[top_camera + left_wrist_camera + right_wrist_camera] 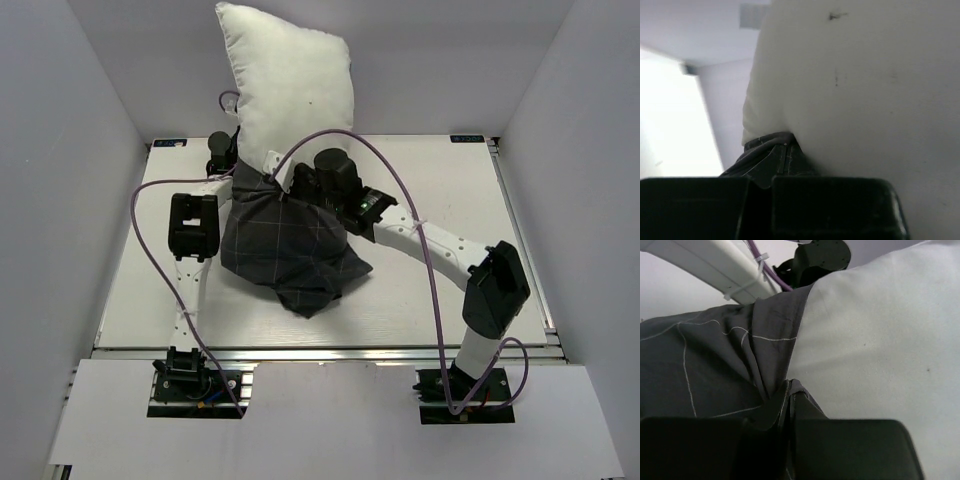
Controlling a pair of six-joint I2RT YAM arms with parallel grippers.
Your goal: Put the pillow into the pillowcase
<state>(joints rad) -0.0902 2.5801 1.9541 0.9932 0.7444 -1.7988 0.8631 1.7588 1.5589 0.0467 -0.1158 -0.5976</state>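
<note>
The pillow (290,85) is partly in: its lower end is buried in the pillowcase (285,250), while more than half stands bare, rising toward 12 o'clock over the far edge of the bench (480,180). The left fingers (790,189) are clamped on the dark rim at the pillow's 9 o'clock side, and the right fingers (807,435) pinch a gathered fold of the rim at its 6 o'clock side. The case's closed end lies slack on the bench toward 6 o'clock. I judge that the opening must yet be drawn up over the exposed part.
</note>
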